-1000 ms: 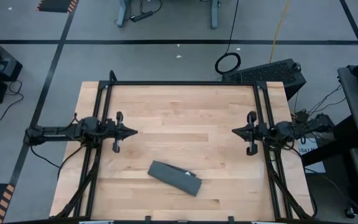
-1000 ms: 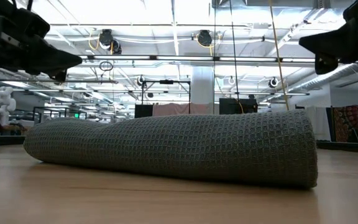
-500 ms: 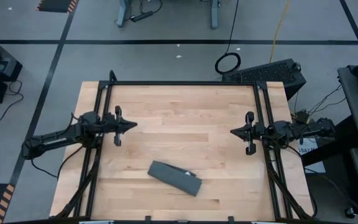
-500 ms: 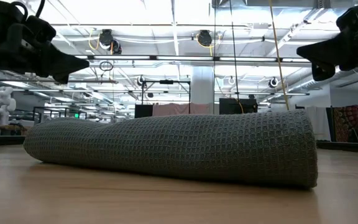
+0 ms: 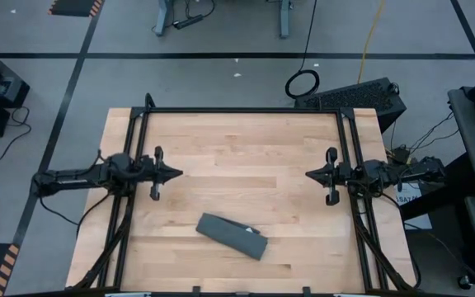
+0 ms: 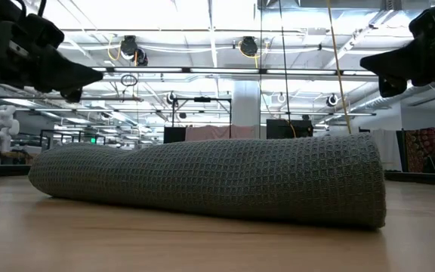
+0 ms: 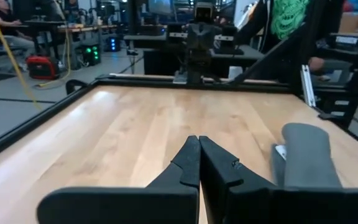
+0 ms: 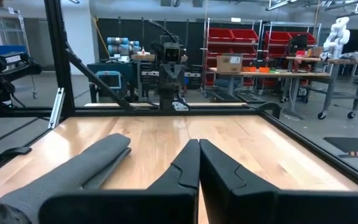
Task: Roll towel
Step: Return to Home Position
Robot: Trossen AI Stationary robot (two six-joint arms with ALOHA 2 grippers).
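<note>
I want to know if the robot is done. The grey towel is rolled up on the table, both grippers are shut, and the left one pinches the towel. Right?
No. The towel is rolled up on the table, and the left gripper and right gripper are shut, but the left one holds nothing: the high view shows it apart from the towel.

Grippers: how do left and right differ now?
The left gripper hangs over the table's left side, the right gripper over its right. The left points toward the right edge, the right toward the left. Both have jaws shut and are clear of the rolled towel.
</note>
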